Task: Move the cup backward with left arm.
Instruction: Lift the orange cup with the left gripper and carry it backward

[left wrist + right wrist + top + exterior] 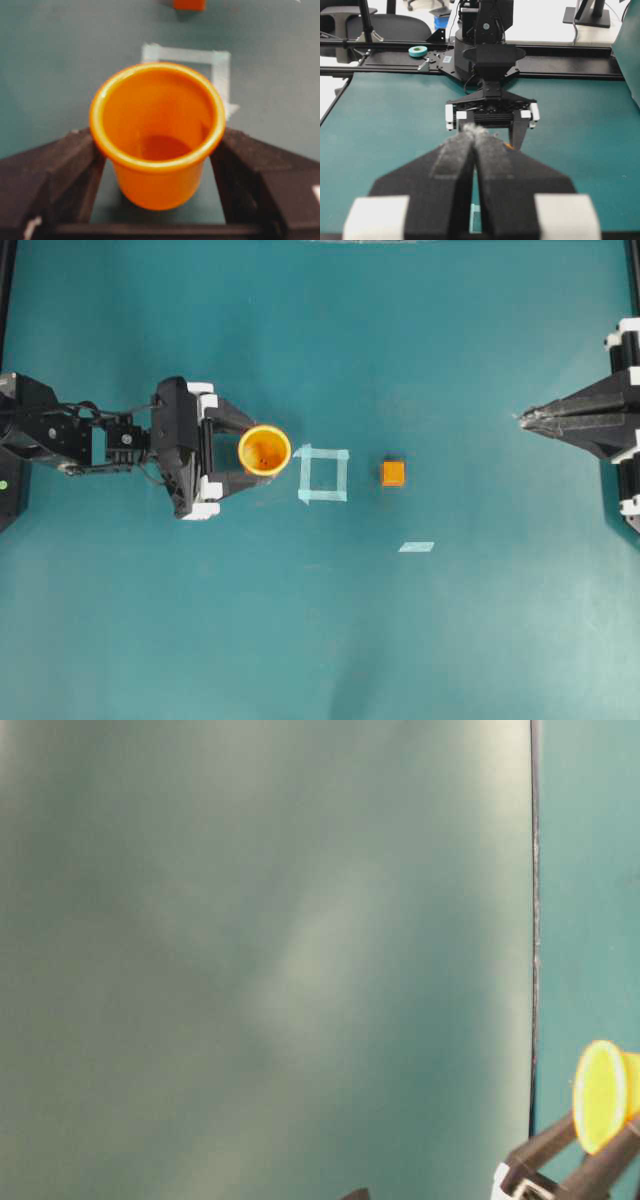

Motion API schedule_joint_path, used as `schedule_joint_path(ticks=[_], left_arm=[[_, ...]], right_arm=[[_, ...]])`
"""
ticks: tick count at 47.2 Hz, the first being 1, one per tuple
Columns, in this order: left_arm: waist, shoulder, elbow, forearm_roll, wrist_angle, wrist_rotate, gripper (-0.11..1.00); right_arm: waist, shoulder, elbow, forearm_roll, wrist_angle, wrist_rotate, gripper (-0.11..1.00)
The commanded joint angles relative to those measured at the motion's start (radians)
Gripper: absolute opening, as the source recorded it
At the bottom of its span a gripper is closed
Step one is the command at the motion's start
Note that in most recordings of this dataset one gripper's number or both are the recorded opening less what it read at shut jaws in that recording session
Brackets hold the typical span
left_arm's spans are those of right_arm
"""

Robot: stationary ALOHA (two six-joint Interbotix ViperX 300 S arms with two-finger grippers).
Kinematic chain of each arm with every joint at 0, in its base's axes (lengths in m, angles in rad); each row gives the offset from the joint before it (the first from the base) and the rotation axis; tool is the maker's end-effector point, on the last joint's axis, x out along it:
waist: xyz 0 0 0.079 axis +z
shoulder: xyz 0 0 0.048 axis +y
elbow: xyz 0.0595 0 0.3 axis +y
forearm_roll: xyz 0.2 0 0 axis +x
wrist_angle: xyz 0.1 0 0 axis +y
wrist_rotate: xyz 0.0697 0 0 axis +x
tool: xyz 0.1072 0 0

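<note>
Gripping the cup [264, 450] upright between both fingers | left hand [247, 451] closed on it | beside tape square [324, 474]

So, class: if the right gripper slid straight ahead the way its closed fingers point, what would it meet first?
The right gripper points across the table, seemingly passing just behind the small orange cube; first contact is probably the left gripper holding the round yellow-orange plastic cup.

Text: none readable in any view.
Labels or brands: none legible on the cup [157, 135], the arms or the desk [320, 640].
Numbers or signs: none visible.
</note>
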Motion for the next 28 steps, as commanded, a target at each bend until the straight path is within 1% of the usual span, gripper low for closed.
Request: schedule_joint_path(ticks=[1, 14, 28], left_arm=[[0.021, -0.012, -0.014, 0.0, -0.037, 0.0, 0.64], [0.115, -0.012, -0.032, 0.0, -0.052, 0.002, 0.64], [0.232, 0.02, -0.084, 0.0, -0.028, 0.002, 0.64]], right_arm=[[0.0, 0.006, -0.034, 0.0, -0.005, 0.003, 0.0], [0.002, 0.006, -0.034, 0.0, -0.003, 0.002, 0.0], [0.0, 0.006, -0.034, 0.0, -0.003, -0.003, 0.0]])
